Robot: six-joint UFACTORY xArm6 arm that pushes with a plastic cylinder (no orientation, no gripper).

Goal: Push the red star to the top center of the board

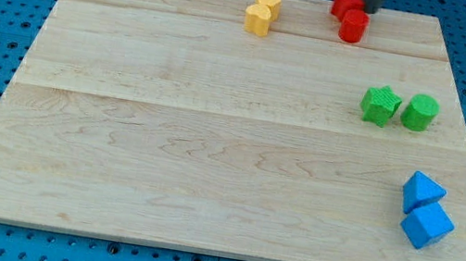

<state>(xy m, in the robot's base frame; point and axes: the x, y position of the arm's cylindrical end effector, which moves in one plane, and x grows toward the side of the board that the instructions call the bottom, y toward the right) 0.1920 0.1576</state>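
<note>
The red star (346, 2) lies at the view's top edge of the wooden board (212, 146), right of centre. A red cylinder (353, 27) touches it just below. My tip (371, 12), the end of a dark rod coming in from the view's top, stands right next to the red star's right side and just above the red cylinder. Whether the tip touches either block cannot be made out.
Two yellow blocks (262, 12) sit together at top centre. A green star (380, 105) and a green cylinder (421, 112) stand side by side at the right. A blue triangle (422, 191) and a blue cube (427, 226) lie at the lower right.
</note>
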